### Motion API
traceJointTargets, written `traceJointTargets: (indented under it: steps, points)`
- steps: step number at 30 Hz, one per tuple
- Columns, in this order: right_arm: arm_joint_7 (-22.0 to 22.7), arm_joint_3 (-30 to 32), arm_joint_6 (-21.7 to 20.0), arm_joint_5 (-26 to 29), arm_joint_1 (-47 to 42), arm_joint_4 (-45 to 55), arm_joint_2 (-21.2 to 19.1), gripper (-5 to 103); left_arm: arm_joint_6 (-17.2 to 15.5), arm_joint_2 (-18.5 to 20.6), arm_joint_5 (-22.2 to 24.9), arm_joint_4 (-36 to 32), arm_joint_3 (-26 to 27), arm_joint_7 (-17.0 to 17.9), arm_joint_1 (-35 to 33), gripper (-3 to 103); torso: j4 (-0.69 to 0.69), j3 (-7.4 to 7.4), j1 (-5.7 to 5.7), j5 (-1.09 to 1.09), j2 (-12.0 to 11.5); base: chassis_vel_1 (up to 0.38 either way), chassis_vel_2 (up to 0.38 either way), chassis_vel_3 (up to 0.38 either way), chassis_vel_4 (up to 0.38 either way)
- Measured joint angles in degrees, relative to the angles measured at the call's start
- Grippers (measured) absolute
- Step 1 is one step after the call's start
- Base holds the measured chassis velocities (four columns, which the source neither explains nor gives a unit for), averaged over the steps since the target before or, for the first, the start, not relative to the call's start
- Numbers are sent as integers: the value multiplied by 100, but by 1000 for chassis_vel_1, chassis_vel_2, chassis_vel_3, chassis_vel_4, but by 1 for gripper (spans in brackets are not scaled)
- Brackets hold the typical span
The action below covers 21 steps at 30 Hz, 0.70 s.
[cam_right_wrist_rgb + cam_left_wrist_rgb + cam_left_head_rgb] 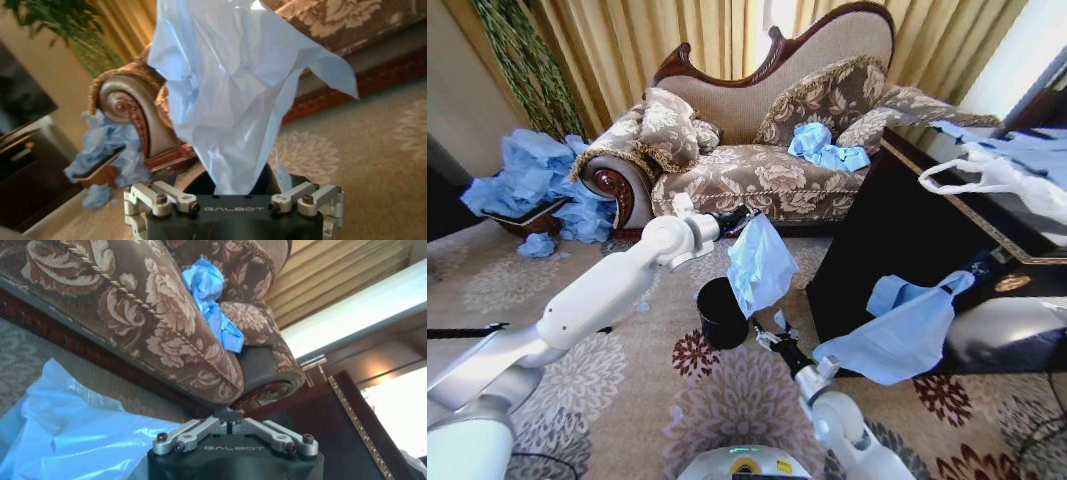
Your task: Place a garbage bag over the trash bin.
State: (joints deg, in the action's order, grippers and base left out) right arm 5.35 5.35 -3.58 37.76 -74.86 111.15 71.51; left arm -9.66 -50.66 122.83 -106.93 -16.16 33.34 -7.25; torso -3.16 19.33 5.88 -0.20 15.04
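**Bag hanging above the bin**

My left gripper [749, 217] pinches the garbage bag [760, 262] by its top, fingers closed. The bag hangs over the trash bin [721, 312], at its 1 o'clock. My right gripper [772, 334], by the bag's bottom, is open and holds nothing.

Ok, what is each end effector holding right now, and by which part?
The left end effector pinches the garbage bag by its top edge, above the trash bin. The right end effector holds nothing, open by the bag's lower end.
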Motion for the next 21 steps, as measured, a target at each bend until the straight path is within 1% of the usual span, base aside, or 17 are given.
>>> traceJointTargets:
  steps: [1,2,3,4,5,6,9,10,11,16,21]
  points:
    - [0,0,0,0,0,0,0,100,0,0,0,0,0,0,0,0,0,0,0,0,0,0,0,0,0]
    - [119,-35,-43,13,66,-17,44,100,4,0,0,-1,-2,9,0,0,1,0,0,0,0,0,0,0,0]
    - [358,-87,-137,50,186,-46,121,100,9,2,-1,-3,-4,17,8,0,1,0,0,-2,0,0,0,0,0]
    - [429,-103,-163,63,224,-58,147,100,11,3,-1,-3,-4,18,12,0,1,0,0,-1,0,0,0,0,0]
    - [573,-138,-209,93,303,-91,206,103,16,6,0,-3,-5,19,22,0,0,0,0,0,0,0,0,0,0]
    - [573,-138,-209,93,303,-91,206,103,16,6,0,-3,-5,19,22,0,0,0,0,0,0,0,0,0,0]
    - [958,-233,-342,177,496,-133,316,95,43,14,12,-6,-2,21,56,0,0,0,0,-1,0,0,0,0,0]
    - [958,-233,-342,177,496,-133,316,95,43,14,12,-6,-2,21,56,0,0,0,0,-1,0,0,0,0,0]
    - [1056,-252,-374,208,528,-130,344,92,53,14,16,-6,-1,23,65,0,0,0,0,0,0,0,0,0,0]
    - [1361,-372,-471,248,547,-37,471,90,132,-20,24,23,9,66,126,0,-2,0,0,-1,0,0,0,0,0]
    - [1502,-502,-504,319,490,152,534,90,176,-54,26,87,-5,84,180,0,-1,0,0,0,0,0,0,0,0]
